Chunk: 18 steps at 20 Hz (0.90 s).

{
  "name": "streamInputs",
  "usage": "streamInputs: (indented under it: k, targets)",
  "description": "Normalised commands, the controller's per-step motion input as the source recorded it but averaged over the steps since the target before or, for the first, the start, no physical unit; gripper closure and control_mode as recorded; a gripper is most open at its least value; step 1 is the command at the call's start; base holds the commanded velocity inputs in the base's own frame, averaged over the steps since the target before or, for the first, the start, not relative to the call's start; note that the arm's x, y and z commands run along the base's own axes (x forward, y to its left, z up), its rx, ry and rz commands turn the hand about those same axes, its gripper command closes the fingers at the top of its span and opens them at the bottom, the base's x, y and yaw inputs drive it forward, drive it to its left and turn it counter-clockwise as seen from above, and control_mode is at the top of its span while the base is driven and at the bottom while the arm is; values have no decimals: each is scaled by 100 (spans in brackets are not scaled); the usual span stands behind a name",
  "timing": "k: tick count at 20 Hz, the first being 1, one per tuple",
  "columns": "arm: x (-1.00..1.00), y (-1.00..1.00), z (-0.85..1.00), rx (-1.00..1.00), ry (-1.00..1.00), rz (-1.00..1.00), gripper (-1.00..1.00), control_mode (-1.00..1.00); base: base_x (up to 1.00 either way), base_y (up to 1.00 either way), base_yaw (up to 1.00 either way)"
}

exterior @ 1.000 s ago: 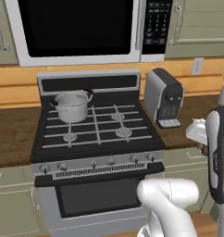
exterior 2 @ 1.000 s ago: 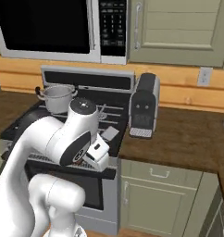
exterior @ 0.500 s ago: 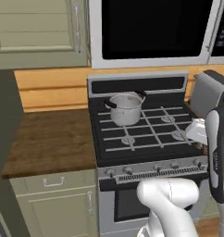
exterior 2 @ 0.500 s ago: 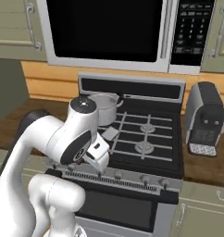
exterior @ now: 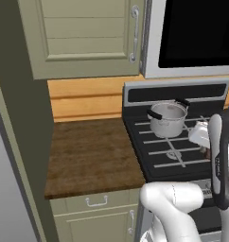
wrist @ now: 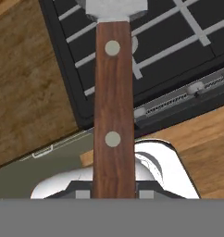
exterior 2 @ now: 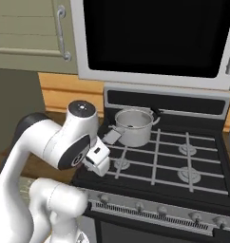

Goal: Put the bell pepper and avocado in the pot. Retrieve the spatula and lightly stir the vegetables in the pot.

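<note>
Reddish-brown spatula (wrist: 114, 92) handle (two rivets) is pinched by the gripper (wrist: 114, 192) above the stove (wrist: 146, 60).

Supports: black gas stove (exterior: 173, 158) with pale grey grates, and a dark wood bench (exterior: 90, 156) touching its left edge. The steel pot (exterior: 167, 118) with two black side handles sits upright on the stove's back-left burner (exterior 2: 136, 137); its contents can't be made out. Other three burners carry nothing. Row of knobs (exterior 2: 157, 209) runs along the stove's front edge. Bench sits on pale green cabinets with a drawer (exterior: 95, 202) under its front lip
</note>
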Motion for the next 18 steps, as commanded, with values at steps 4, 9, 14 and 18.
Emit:
streamInputs:
  k: [4, 9, 14, 18]
  targets:
    - [0, 0, 0, 0, 0, 0, 100, 100, 99, 8, 0]
    - [15, -2, 21, 2, 0, 0, 100, -100, 30, 0, 0]
    - [0, -36, 47, 37, 1, 0, 100, -100, 0, 0, 0]
    - [8, -42, 23, 60, 4, 0, 100, -100, 0, 0, 0]
